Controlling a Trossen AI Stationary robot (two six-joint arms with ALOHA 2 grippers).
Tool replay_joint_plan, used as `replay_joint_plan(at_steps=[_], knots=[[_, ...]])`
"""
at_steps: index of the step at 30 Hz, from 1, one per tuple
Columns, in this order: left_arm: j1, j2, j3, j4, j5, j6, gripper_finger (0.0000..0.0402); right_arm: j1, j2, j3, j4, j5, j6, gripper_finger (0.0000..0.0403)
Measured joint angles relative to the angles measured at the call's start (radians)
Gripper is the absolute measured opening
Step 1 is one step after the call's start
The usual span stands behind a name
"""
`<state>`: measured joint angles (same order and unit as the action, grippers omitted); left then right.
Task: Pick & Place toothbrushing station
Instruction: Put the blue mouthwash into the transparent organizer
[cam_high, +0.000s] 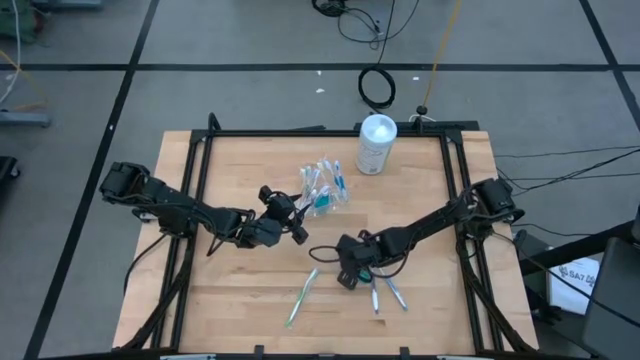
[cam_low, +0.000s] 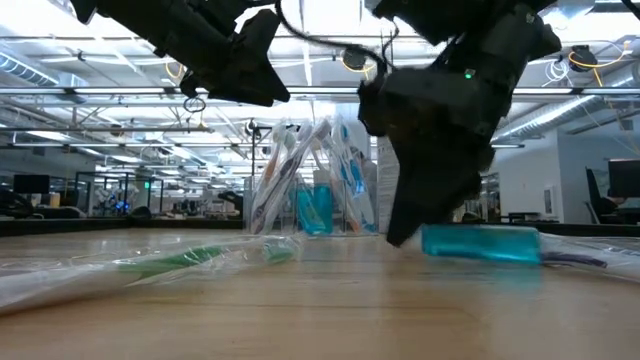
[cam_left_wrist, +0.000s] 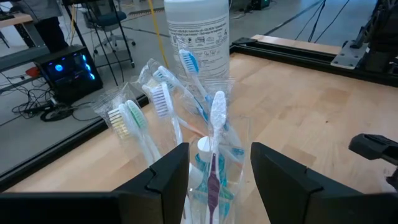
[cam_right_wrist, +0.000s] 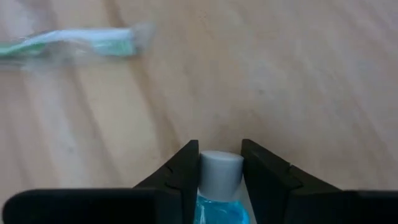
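A small bottle of blue liquid (cam_low: 480, 243) with a grey cap lies on its side on the wooden table, and my right gripper (cam_right_wrist: 221, 152) is shut on it. In the high view that gripper (cam_high: 350, 275) is near the table's middle. A clear cup (cam_high: 322, 195) of wrapped toothbrushes (cam_left_wrist: 186, 93) stands farther back. My left gripper (cam_left_wrist: 219, 152) is open just before the cup, a finger on either side of the wrapped handles, touching nothing that I can see. A wrapped green toothbrush (cam_high: 303, 293) lies flat toward the near edge. My right gripper pinches the bottle at its grey-capped end (cam_right_wrist: 221, 168) between the two fingers. The fingers come slanting down from the table's right side. The blue body (cam_low: 500, 245) lies on the tabletop.
A tall white bottle (cam_high: 377, 143) stands at the far edge behind the cup. Two more toothbrushes (cam_high: 386, 296) lie right of my right gripper. A black frame (cam_high: 300, 131) runs round the table. There is bare wood at the near left.
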<state>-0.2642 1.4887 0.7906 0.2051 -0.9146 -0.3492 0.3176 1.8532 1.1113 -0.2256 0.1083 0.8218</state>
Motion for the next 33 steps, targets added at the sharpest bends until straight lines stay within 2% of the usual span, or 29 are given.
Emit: replay_joint_plan(at_steps=[5,14,22,27,33], knots=[[0.000,0.000,0.000,0.000,0.000,-0.003,0.0179,-0.001,-0.038,0.000,0.042,0.005,-0.052,0.0097],[0.000,0.000,0.000,0.000,0.000,-0.002,0.0179,-0.012,-0.097,0.002,0.074,0.087,-0.176,0.0097],[0.000,0.000,0.000,0.002,0.000,-0.004,0.0179,-0.048,-0.176,0.003,0.148,0.292,-0.386,0.0102],[0.000,0.000,0.000,0.002,0.000,-0.005,0.0179,-0.070,-0.182,0.004,0.284,0.458,-0.577,0.0100],[0.000,0.000,0.000,0.006,0.000,-0.004,0.0179,-0.110,-0.169,0.004,0.416,0.469,-0.692,0.0100]])
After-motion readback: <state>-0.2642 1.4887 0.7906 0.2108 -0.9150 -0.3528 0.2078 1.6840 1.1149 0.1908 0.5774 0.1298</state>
